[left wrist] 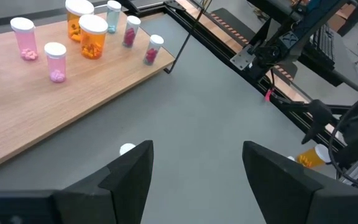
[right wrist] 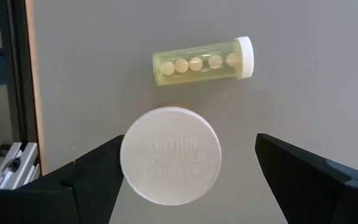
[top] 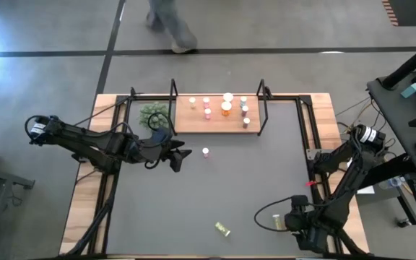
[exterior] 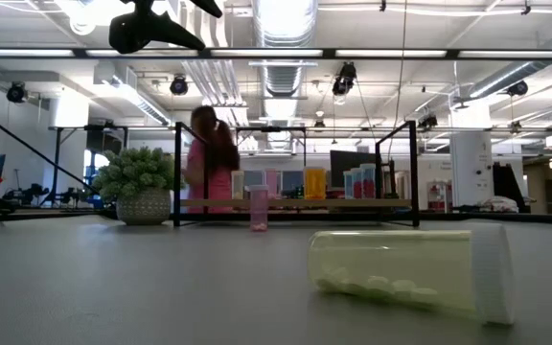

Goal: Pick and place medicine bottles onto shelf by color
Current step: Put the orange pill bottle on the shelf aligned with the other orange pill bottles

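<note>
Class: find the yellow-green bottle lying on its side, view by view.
High view: yellow-green bottle on the grey mat, near the front edge.
Low view: large in the foreground, white cap to the right.
Left wrist view: not in it.
Right wrist view: beyond an upright white cap.
Shared landmark: the mat.
</note>
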{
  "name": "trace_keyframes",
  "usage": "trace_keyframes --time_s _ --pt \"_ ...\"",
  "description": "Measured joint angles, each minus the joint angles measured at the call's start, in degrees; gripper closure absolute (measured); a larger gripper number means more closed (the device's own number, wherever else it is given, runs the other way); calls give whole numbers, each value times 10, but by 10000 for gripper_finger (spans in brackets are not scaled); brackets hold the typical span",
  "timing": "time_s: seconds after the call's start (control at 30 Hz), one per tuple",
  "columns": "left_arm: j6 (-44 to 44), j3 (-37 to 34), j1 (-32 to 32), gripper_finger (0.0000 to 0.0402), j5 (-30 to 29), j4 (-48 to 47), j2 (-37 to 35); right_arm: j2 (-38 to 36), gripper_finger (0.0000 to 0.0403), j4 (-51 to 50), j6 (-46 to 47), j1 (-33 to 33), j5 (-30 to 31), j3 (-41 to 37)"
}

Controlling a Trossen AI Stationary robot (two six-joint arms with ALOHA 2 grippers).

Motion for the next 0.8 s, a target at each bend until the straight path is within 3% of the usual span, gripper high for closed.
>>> trace_keyframes --time_s 0.17,0.6,0.8 --pt "0 0 0 170 0 0 0 0 83 2 -3 0 0 -3" --pt "2 0 0 170 0 0 0 0 187 27 -24 0 -1 -3" --pt "4 0 0 170 0 0 0 -2 198 24 -31 0 -5 13"
